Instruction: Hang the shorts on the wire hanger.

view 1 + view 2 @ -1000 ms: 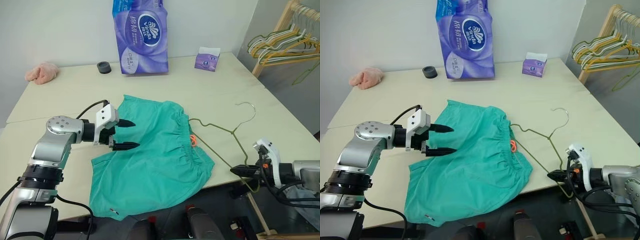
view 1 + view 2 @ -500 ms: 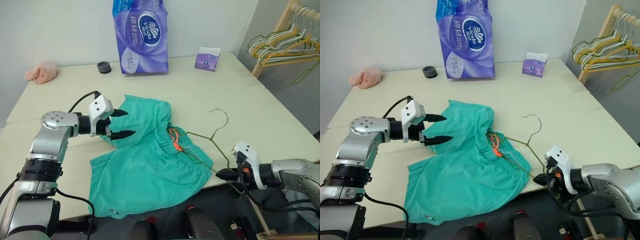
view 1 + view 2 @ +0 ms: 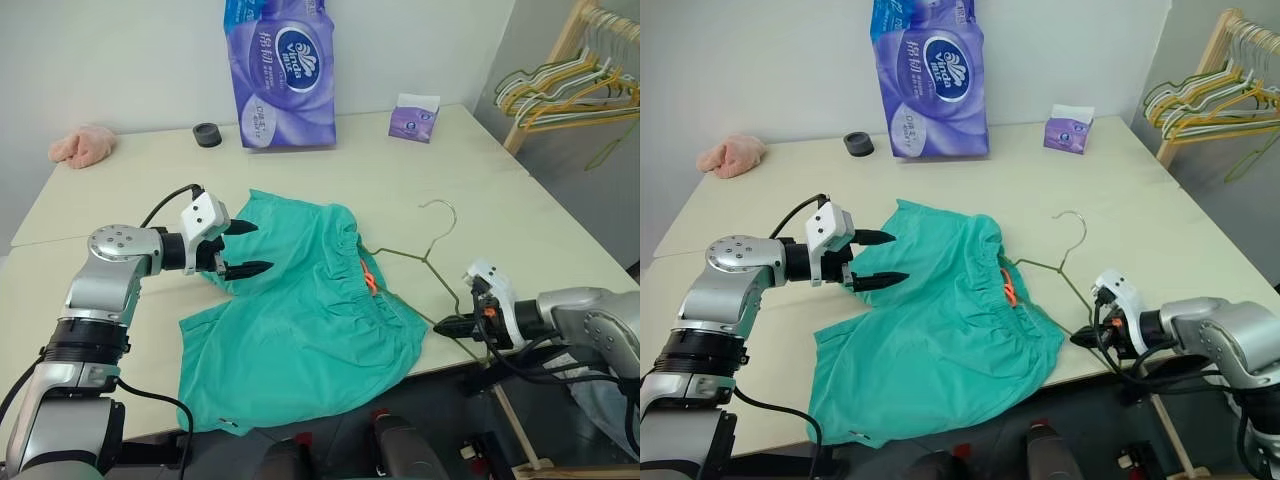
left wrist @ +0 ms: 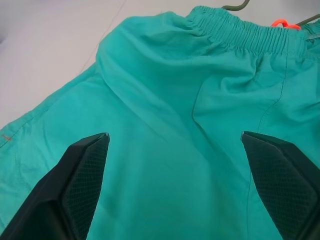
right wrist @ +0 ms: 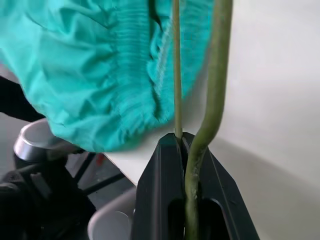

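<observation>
Under the shorts [image 3: 300, 320] spread on the counter [image 3: 420, 180], part of the wire hanger [image 3: 420, 255] is hidden. Right tool [image 3: 440, 325] is clamped on its corner; left tool [image 3: 250, 248] gapes over the cloth.

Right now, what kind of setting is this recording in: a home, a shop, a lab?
Probably a lab or test room staged for a laundry chore: a plain pale table against a bare wall, a wooden rack of hangers beside it, and household props such as a purple tissue pack and a small tissue box.
</observation>
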You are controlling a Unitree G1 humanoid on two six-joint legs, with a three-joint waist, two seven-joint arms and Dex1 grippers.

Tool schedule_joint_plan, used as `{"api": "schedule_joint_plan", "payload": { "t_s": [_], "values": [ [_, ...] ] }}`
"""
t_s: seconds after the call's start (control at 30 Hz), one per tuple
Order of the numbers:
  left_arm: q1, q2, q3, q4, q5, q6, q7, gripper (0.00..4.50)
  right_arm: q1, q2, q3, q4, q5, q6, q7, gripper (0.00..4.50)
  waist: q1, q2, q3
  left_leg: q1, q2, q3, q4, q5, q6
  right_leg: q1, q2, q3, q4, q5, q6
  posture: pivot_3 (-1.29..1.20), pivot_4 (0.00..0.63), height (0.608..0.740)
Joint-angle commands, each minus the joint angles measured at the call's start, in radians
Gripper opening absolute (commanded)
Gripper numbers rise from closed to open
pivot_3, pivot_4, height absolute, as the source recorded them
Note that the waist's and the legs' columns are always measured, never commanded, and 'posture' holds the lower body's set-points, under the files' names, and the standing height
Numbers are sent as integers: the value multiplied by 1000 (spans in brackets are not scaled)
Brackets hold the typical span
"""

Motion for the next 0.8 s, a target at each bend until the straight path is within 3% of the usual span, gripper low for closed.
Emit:
{"api": "schedule_joint_plan", "payload": {
  "t_s": [0.03, 0.37, 0.7, 0.8],
  "values": [
    [-23, 7, 30, -12, -1, -18, 15, 4463, -57, 51, 17, 56, 19, 33, 9, 0, 1, 0, 0, 0, 0, 0, 0, 0, 0, 0, 0, 0, 0, 0, 0, -211, 104, 740],
    [-30, -2, 40, -8, -9, -24, 43, 4463, -137, 203, -26, 171, 34, 157, -48, 0, 0, 0, -1, 0, -1, 0, 0, 0, 0, -1, -3, -1, 1, 1, 0, -202, 96, 740],
    [-44, -29, 65, 7, -7, -43, 100, 4463, -266, 518, -367, 258, 28, 283, -311, 0, 1, 0, -2, -2, -2, -1, 0, 0, 0, -2, -5, -1, 2, 2, 0, -202, 92, 740],
    [-50, -42, 85, 19, -10, -47, 137, 4463, -237, 497, -357, 158, 26, 226, -314, 0, 4, 0, -3, -2, -3, -1, 0, 0, 0, -2, -6, -1, 2, 2, 0, -199, 90, 740]
  ]
}}
